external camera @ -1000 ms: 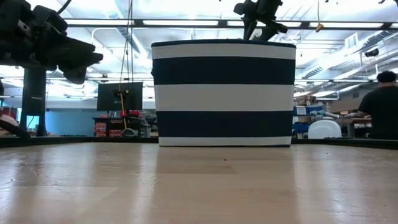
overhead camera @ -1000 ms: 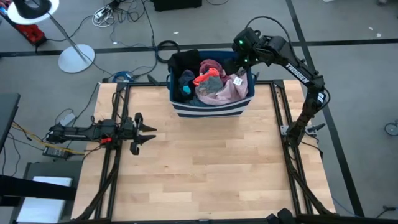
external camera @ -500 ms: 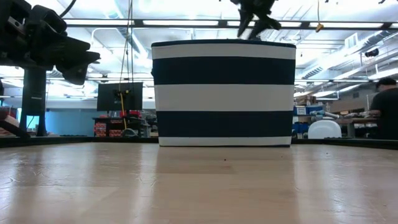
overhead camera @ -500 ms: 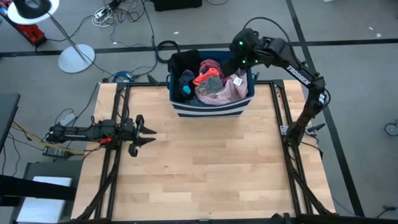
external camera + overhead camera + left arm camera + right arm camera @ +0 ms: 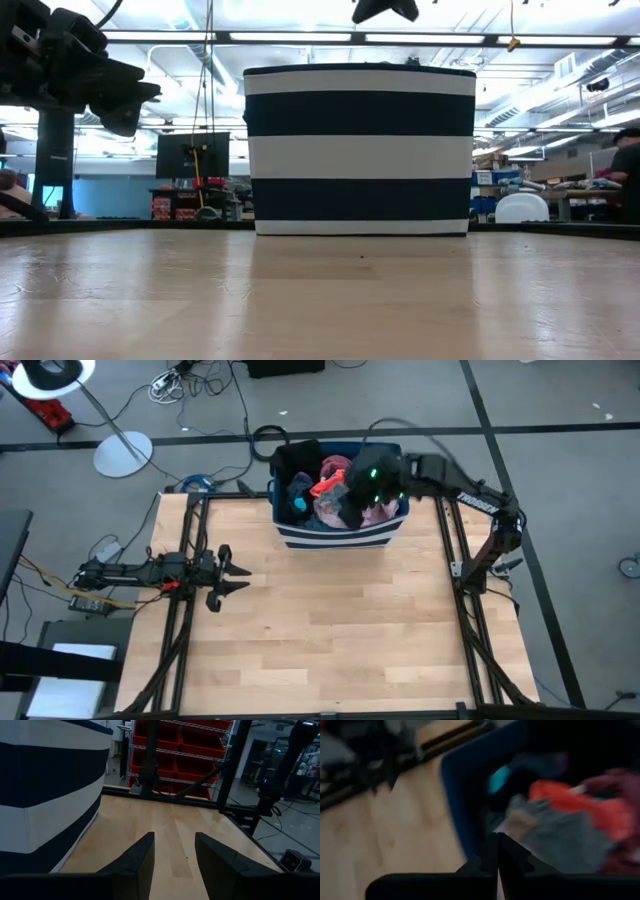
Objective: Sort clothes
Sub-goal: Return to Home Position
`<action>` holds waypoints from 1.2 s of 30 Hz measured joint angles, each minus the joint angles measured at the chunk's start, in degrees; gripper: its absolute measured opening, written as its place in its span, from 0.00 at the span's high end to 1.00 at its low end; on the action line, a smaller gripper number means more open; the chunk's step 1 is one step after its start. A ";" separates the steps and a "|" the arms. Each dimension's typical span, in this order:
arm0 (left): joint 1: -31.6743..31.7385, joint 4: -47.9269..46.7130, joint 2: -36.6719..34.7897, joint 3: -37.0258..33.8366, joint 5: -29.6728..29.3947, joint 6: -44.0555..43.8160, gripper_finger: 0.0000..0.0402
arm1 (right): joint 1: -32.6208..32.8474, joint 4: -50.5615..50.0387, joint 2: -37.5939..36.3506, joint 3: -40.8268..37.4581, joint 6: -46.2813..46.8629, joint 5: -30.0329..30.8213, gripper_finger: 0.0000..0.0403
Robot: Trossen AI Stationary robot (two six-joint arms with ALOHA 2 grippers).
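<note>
Right gripper (image 5: 497, 851): jaws pressed together, empty, hangs above clothes (image 5: 318, 488) heaped in striped bin (image 5: 335, 538) just below. Left gripper (image 5: 175, 840): jaws parted, empty, over worktop (image 5: 330, 620), bin well apart

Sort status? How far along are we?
Done: the clothes sit piled in the bin; none show on the table. In hand: nothing. The right claw is shut and empty over the bin; the left claw is open at the table's left side. Left: probably only homing the right claw.
</note>
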 joint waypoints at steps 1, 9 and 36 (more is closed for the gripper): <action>-0.02 0.02 0.00 0.00 -0.02 -0.02 0.63 | 1.27 0.35 -0.08 -1.30 -0.02 -0.07 0.99; -0.02 0.03 0.00 -0.02 -0.05 -0.02 0.63 | 10.80 18.65 -4.12 -19.84 4.94 -3.56 0.99; -0.02 0.16 0.00 -0.02 -0.11 -0.03 0.63 | 21.90 52.16 -37.04 -77.41 9.78 -0.78 1.00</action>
